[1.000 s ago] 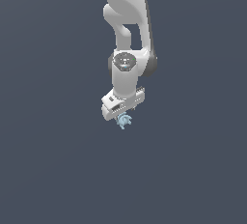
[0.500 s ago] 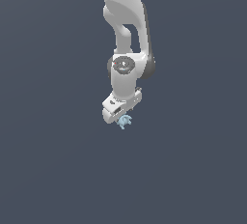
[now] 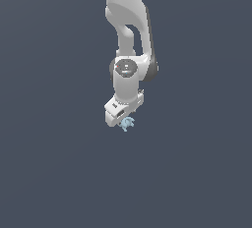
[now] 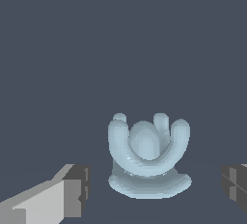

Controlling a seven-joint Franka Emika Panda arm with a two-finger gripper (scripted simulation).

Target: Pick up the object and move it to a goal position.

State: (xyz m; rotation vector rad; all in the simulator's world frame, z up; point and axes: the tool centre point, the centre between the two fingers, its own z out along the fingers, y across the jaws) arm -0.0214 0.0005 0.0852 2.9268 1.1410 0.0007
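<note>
The object [image 3: 127, 123] is a tiny pale light-blue thing with curled prongs, lying on the dark grey floor. In the wrist view the object [image 4: 147, 155] sits between my two fingers, with a gap on each side. My white gripper [image 3: 121, 119] hangs straight down over it, partly hiding it in the exterior view. In the wrist view my gripper [image 4: 154, 189] is open: one fingertip [image 4: 77, 189] and the other fingertip [image 4: 235, 185] stand apart from the object and do not touch it.
A plain dark grey surface [image 3: 49, 173] fills both views. The white arm [image 3: 127, 35] comes down from the top of the exterior view. No goal marker shows.
The arm has come down a little toward the object and shifted slightly to the exterior view's left. The object has not moved.
</note>
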